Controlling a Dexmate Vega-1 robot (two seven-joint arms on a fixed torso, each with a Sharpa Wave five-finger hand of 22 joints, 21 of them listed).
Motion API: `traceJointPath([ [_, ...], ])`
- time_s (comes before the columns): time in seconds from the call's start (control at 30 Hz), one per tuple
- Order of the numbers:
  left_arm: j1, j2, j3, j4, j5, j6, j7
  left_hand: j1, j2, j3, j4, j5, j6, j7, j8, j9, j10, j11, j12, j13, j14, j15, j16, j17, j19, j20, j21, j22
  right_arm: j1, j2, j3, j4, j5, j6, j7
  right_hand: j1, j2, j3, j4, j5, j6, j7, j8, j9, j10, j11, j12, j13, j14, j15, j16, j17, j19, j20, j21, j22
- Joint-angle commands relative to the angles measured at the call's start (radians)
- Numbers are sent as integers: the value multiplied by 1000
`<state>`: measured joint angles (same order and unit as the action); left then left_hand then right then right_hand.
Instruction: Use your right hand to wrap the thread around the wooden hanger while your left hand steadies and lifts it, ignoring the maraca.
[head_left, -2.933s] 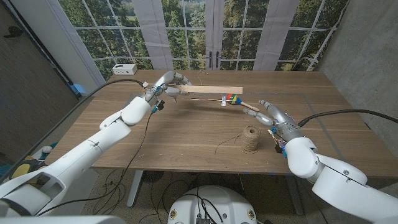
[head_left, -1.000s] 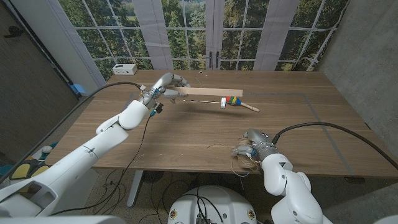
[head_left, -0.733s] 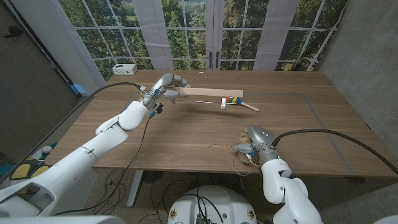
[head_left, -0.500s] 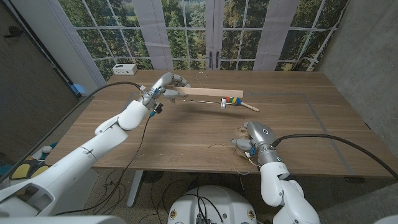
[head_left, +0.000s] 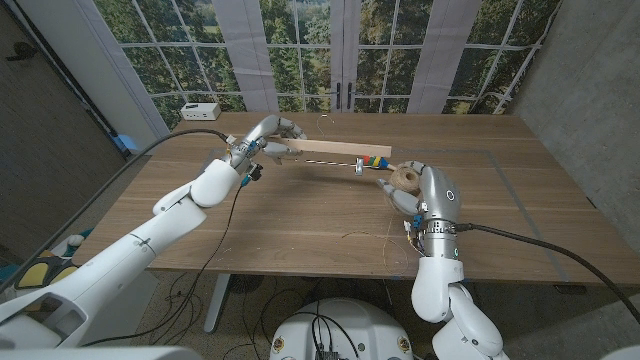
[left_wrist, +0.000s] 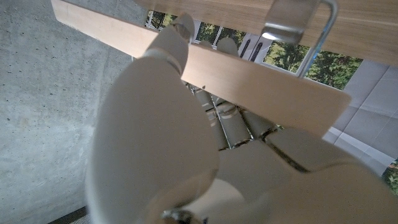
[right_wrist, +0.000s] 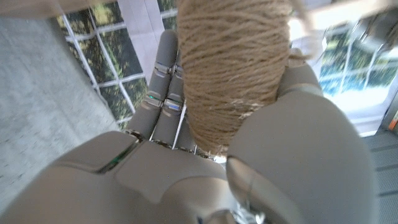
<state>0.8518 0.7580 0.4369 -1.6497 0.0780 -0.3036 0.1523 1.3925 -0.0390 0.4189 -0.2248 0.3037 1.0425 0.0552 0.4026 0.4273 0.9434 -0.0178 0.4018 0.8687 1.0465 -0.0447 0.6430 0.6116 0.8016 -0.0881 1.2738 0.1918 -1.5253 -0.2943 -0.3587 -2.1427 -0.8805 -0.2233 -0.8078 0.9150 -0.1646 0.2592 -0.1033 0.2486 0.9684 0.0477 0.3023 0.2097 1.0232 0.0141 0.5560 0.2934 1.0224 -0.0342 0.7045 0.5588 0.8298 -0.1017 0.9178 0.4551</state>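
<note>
Fingers of the right hand (head_left: 420, 192) wrap the thread spool (head_left: 405, 177), lifted at 3 o'clock; left hand (head_left: 268, 137) grips the wooden hanger (head_left: 335, 147), lying 9-to-3. No legible writing.

Rough jute thread (right_wrist: 233, 62), smooth wooden hanger (head_left: 330, 148)

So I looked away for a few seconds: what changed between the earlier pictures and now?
The right hand took the twine spool off the table near the front edge and carried it up toward the free end of the hanger, by the maraca. The left hand kept holding the hanger's other end raised; hanger and maraca stayed put.
</note>
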Motion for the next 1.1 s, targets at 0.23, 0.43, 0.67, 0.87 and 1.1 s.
traceJointPath([
  [0.23, -30, -9, 11, 22, 6, 11, -1, -7, 146, 144, 132, -1, 15, -6, 2, 89, 11, -1, -6, 4, 210, -144, 81, 207, 2, -83, 158, 2, 44, 94, 89, 66, 215, 240, -309, 256, 305, -19, 24, 9, 71, -88, -17, -4, 12, -38, -32, -29, 137, -181, -25, 161, -34, -73, 21, -12],
  [0.43, -36, -13, 16, 28, 5, 5, -2, -9, 146, 147, 131, -2, 16, -6, 1, 89, 10, -1, -10, 6, 211, -144, 80, 208, 1, -84, 161, 1, 76, 58, 83, 65, 247, 223, -306, 248, 306, -24, 31, 10, 78, -95, -23, -7, 29, -37, -44, -42, 131, -181, -41, 156, -47, -70, 28, -20],
  [0.67, -30, -12, 13, 23, 2, 5, 5, -11, 146, 151, 130, -3, 17, -5, 0, 90, 12, 0, -12, 9, 212, -144, 78, 208, 0, -84, 163, -1, 132, 12, 64, 68, 227, 159, -300, 248, 305, -27, 32, 11, 81, -96, -28, -8, 31, -38, -57, -51, 124, -182, -52, 155, -61, -71, 33, -26],
  [0.87, -27, -10, 8, 19, -7, 0, 3, -13, 145, 154, 129, -5, 15, -4, -3, 91, 13, 0, -17, 10, 213, -143, 77, 210, -1, -84, 165, -3, 194, -21, 48, 87, 202, 89, -299, 248, 304, -30, 32, 13, 88, -93, -32, -10, 32, -40, -70, -59, 119, -183, -63, 154, -72, -75, 39, -33],
  [1.1, -23, -4, -2, 14, -34, -19, -12, -16, 145, 157, 128, -7, 17, -5, -4, 93, 13, 0, -20, 13, 215, -143, 73, 207, -1, -84, 167, -5, 267, -56, 23, 104, 181, 19, -289, 252, 303, -32, 31, 16, 91, -93, -37, -11, 38, -40, -79, -66, 116, -184, -73, 153, -82, -76, 44, -39],
])
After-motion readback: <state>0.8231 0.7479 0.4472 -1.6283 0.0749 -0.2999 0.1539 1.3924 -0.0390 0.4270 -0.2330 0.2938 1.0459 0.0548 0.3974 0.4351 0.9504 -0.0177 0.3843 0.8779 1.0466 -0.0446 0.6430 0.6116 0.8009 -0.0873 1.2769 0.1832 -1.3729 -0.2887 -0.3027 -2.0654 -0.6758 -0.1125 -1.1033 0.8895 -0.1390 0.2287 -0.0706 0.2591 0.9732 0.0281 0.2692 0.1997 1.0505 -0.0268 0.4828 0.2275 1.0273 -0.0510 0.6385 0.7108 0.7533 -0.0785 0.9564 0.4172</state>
